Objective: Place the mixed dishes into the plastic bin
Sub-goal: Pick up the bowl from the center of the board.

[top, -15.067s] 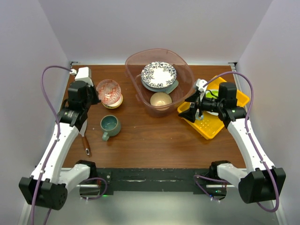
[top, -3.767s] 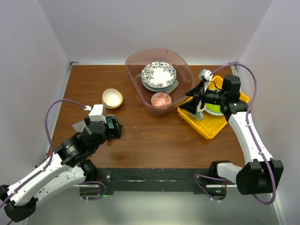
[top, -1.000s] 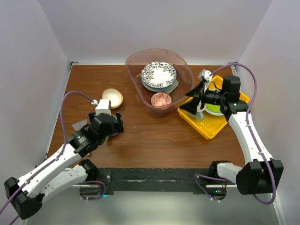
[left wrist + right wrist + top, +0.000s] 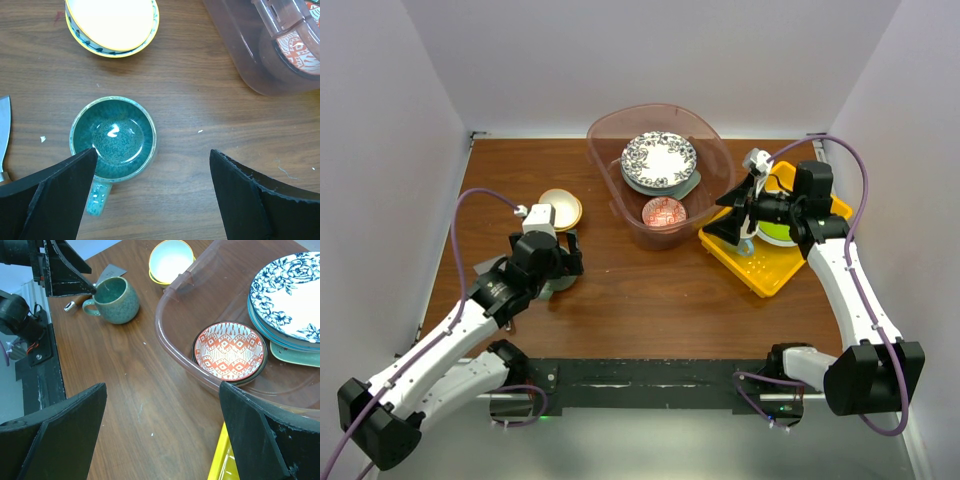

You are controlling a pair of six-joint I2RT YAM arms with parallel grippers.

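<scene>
Plainly the mug (image 4: pixel 112 137) is the next dish: it stands upright on the counter (image 4: pixel 200 200), left of the bin (image 4: pixel 240 60) and apart from it. The left gripper (image 4: pixel 152 152) hangs over it, spread wide and holding nothing. The gripper is not centred. One finger covers the mug's rim on the side away from the bin, and the other stands well clear on the bin side. A straight descent would likely land that finger on the rim and tip or shove the mug. The glazed round wall may also slip in a loose pinch. A spatula (image 4: pixel 4 135) lies farther from the bin than the mug and could be nudged. The tan bowl (image 4: pixel 111 22), also left of the bin, waits on the counter near the likely carry path. Inside the bin, the red bowl (image 4: pixel 230 352) sits against the near wall beside stacked plates (image 4: pixel 290 290), so a careless drop could chip them. The right gripper (image 4: pixel 162 385), spread and empty, hovers at the bin's right over the yellow tray (image 4: pixel 770 265).
</scene>
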